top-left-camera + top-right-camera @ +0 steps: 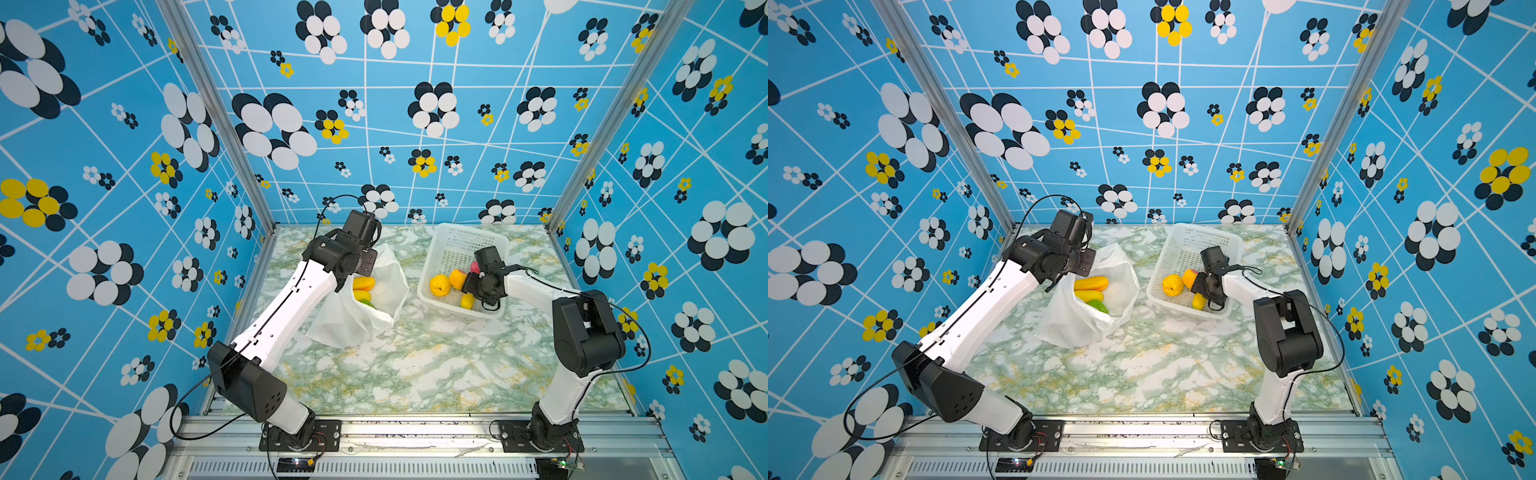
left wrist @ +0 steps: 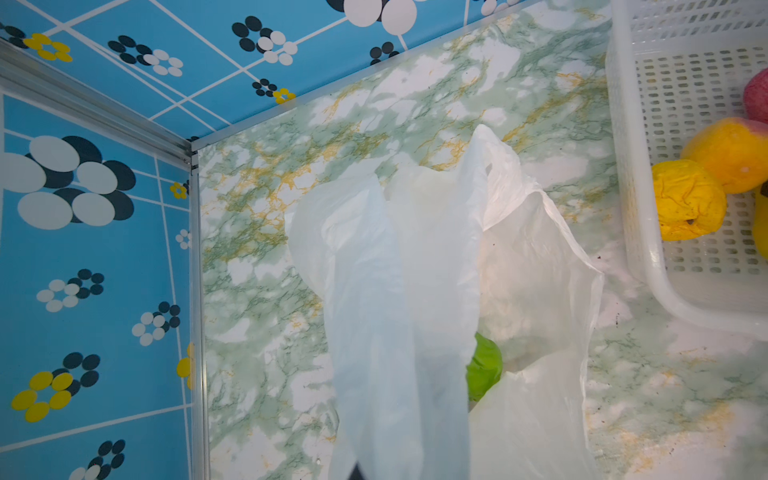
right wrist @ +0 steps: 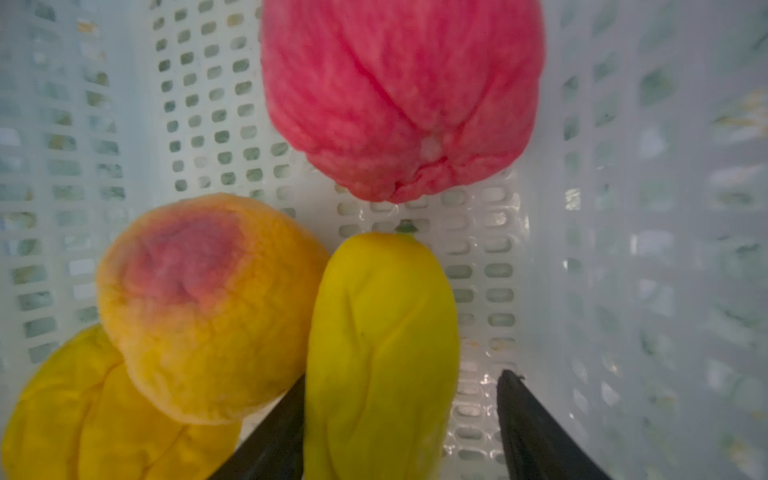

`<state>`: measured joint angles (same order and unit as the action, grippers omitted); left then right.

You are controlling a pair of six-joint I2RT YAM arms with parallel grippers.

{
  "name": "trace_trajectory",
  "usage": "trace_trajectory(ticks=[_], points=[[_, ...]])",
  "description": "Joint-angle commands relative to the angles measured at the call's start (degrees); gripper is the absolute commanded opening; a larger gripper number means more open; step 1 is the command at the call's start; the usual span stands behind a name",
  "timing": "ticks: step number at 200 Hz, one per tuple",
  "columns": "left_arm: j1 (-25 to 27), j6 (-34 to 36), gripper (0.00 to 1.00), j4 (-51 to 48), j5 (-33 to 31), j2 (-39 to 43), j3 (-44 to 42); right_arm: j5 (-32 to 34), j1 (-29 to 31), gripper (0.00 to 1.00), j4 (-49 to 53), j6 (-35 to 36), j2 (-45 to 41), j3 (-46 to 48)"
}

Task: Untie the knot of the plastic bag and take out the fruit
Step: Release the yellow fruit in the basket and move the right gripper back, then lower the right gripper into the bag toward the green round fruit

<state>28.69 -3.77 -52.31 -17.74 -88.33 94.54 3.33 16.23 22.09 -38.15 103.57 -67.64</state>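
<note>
Worktop: marbled green-white; plastic bag at left, white perforated basket at right, set apart.
Basket contents: round yellow fruit, red-blushed peach, pink-red fruit, long yellow fruit.
Bag: mouth open, rim pulled up; two long yellow-orange fruits and green fruit seen inside.
Left fingers: closed, bag film pinched at the rim; largely covered by film in the wrist view.
Right fingers: spread inside the basket; long yellow fruit lies between them, touched by one finger, clear of the other, not gripped.
In the way: peach just beside the touching finger.
</note>
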Motion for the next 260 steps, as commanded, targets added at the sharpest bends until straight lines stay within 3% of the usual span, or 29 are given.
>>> trace_trajectory(ticks=[1,36,62,98,129,151,173,229,260], points=[[0.16,0.80,0.00,0.78,1.99,3.15,-0.67,2.85,1.86,0.70,0.02,1.86,-4.49,0.22],[0.41,1.05,0.00,0.79,3.04,3.43,-0.76,14.71,9.65,0.63,0.49,6.68,-11.38,0.22],[0.40,1.09,0.00,0.72,5.03,3.21,-0.59,19.32,16.54,0.61,-8.64,12.52,-17.85,5.16],[0.58,1.13,0.00,0.85,5.61,3.95,-0.81,10.37,24.82,0.58,-19.49,19.03,-19.90,8.29],[0.58,1.13,0.00,1.25,5.61,4.76,-1.13,-4.15,25.99,0.45,-18.49,15.55,-9.01,1.56],[0.58,1.21,0.00,1.24,4.79,4.76,-1.29,-8.58,27.07,0.43,-16.52,14.29,-1.64,-3.47],[0.65,1.25,0.00,1.30,4.94,4.79,-1.34,-10.76,28.55,0.50,-16.11,14.36,2.22,-6.31],[0.68,1.07,0.00,1.11,5.37,4.90,-0.83,-8.00,30.34,0.83,-9.43,18.18,13.34,-18.76],[0.67,1.13,0.00,1.28,5.18,5.34,-0.96,-6.99,30.44,0.91,-5.03,20.74,20.68,-28.16]])
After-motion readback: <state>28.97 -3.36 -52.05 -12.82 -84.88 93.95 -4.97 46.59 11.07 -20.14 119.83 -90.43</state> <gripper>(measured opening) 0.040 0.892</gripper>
